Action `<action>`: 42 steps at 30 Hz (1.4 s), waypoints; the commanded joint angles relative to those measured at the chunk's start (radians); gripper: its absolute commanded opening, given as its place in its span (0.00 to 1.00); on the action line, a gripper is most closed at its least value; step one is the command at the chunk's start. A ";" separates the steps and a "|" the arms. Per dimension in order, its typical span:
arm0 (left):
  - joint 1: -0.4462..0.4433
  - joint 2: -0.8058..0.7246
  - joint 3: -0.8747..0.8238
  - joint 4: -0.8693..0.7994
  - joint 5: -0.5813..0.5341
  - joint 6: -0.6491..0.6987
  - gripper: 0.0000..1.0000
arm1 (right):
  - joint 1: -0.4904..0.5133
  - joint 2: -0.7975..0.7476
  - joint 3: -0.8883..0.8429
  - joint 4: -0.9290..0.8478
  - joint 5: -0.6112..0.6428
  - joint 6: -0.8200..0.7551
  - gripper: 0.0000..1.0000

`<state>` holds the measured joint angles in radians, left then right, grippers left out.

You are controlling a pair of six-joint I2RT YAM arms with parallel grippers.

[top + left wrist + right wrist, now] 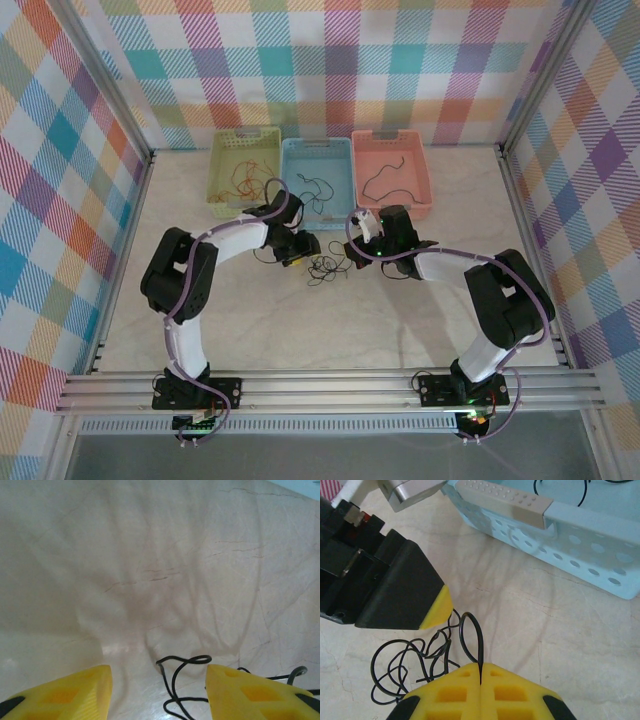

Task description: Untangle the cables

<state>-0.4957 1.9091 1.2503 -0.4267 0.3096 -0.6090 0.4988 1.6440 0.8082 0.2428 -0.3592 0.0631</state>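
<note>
My right pincer (480, 667) pinches a black cable (480, 647), its narrow loop pointing toward the blue basket (580, 547); my left pincer (159, 674) is spread.

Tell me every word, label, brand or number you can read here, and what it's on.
No text can be read anywhere.
The green basket, blue basket and pink basket bear no labels.
The left hand and the right hand, shut on a black cable, show plain yellow plastic.
The small boards at the near edge are too small to read.
</note>
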 commanded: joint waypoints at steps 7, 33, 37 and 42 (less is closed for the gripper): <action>-0.028 0.057 0.036 0.021 0.042 -0.002 0.41 | 0.012 0.016 0.036 -0.013 0.000 -0.026 0.00; -0.029 -0.212 -0.121 -0.040 -0.164 0.041 0.00 | 0.014 -0.010 0.017 -0.008 0.076 -0.029 0.00; -0.007 -0.308 -0.174 -0.074 -0.217 0.058 0.00 | 0.013 -0.016 0.017 -0.014 0.107 -0.026 0.00; 0.037 -0.451 -0.231 -0.138 -0.290 0.078 0.00 | 0.014 -0.019 0.015 -0.023 0.146 -0.023 0.00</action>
<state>-0.4850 1.5368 1.0424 -0.4904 0.0959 -0.5629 0.5056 1.6482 0.8135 0.2298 -0.2428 0.0444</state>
